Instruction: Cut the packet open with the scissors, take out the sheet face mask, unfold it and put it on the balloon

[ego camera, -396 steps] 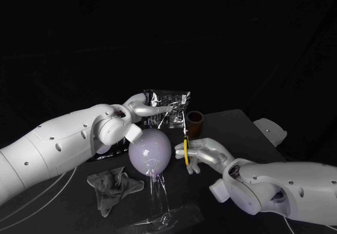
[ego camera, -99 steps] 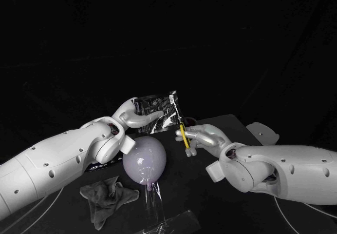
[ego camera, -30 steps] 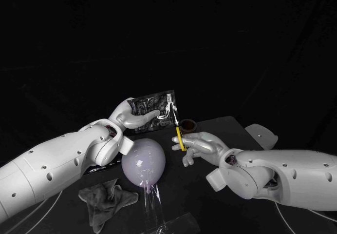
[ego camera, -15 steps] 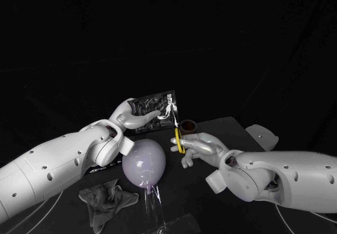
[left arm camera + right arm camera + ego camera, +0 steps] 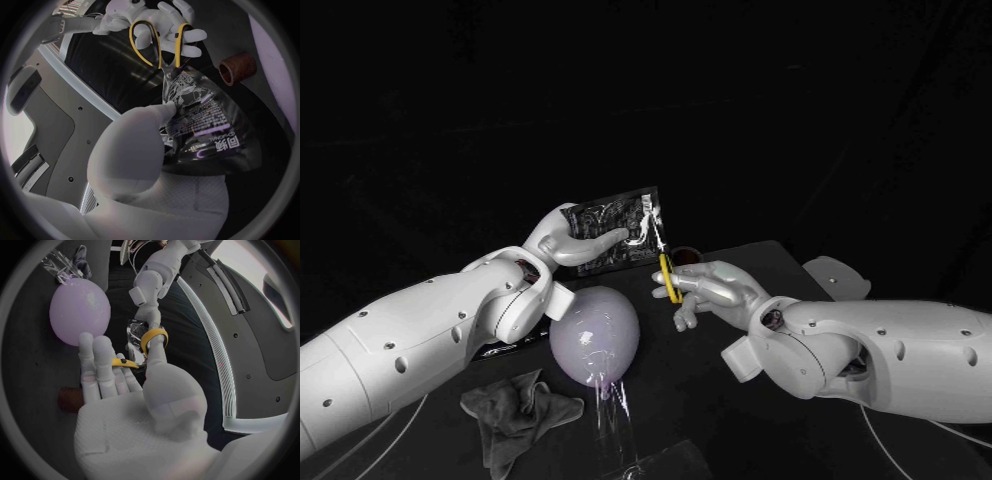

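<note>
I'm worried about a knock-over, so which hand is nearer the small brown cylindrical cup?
Right. The right hand, holding the yellow-handled scissors, is close beside the small brown cylindrical cup; the left hand holds the shiny plastic packet up, farther away across the packet.

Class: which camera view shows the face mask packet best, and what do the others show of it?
The left wrist view: the packet faces the camera, print visible, pinched by the left hand, the scissors at its corner. The head view shows the packet small, held aloft; the right wrist view, a narrow strip beyond the scissors.
</note>
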Controlling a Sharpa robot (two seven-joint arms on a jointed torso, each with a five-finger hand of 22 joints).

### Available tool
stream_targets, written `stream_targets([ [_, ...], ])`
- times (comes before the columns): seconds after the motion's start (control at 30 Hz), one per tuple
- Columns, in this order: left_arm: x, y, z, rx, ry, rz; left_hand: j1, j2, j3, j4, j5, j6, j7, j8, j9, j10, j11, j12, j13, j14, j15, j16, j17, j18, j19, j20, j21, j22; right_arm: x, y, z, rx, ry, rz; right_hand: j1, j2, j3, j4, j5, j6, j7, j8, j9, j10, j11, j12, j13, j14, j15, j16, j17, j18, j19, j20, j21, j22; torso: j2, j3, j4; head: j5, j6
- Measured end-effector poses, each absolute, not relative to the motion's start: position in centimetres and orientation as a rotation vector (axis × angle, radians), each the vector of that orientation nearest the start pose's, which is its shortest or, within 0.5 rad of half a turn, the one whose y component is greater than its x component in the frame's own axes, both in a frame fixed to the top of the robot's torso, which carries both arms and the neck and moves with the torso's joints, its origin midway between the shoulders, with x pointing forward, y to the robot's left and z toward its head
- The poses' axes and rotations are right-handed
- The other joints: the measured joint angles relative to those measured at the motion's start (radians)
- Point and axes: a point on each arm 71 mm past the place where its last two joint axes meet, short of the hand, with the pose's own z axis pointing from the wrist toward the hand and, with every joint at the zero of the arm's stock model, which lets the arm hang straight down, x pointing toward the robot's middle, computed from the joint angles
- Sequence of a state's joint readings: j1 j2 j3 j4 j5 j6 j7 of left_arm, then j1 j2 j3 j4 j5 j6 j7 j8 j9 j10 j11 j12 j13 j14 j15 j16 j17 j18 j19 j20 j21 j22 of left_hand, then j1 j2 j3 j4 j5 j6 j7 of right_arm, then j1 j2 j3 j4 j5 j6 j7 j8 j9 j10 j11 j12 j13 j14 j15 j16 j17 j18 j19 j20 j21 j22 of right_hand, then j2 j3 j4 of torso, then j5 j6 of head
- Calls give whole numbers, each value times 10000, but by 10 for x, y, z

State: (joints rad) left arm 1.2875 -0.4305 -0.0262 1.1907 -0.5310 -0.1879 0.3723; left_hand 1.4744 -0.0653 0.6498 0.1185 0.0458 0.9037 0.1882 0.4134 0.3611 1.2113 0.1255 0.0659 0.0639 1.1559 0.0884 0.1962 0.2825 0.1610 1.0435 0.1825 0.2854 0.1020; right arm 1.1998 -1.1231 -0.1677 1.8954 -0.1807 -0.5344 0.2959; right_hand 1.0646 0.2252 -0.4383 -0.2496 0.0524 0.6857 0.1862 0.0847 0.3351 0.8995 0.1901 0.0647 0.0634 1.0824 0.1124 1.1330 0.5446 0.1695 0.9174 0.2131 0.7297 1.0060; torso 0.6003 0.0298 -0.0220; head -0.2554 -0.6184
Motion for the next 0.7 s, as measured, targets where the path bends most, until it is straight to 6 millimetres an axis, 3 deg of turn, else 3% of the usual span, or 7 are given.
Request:
stream_targets([
  [0.7,536,66,-136,-3441,15563,-15837,30,34,2,-57,-22,-3,-3,10,0,0,0,0,0,2,2,-39,-3,-2,0,0,0,0,417,-245,-184,10236,15251,12731,40,39,0,-57,0,214,17,98,84,36,-35,-1,0,1,0,21,-17,-29,0,0,0,-11,7,-3,-4,-28,62],
])
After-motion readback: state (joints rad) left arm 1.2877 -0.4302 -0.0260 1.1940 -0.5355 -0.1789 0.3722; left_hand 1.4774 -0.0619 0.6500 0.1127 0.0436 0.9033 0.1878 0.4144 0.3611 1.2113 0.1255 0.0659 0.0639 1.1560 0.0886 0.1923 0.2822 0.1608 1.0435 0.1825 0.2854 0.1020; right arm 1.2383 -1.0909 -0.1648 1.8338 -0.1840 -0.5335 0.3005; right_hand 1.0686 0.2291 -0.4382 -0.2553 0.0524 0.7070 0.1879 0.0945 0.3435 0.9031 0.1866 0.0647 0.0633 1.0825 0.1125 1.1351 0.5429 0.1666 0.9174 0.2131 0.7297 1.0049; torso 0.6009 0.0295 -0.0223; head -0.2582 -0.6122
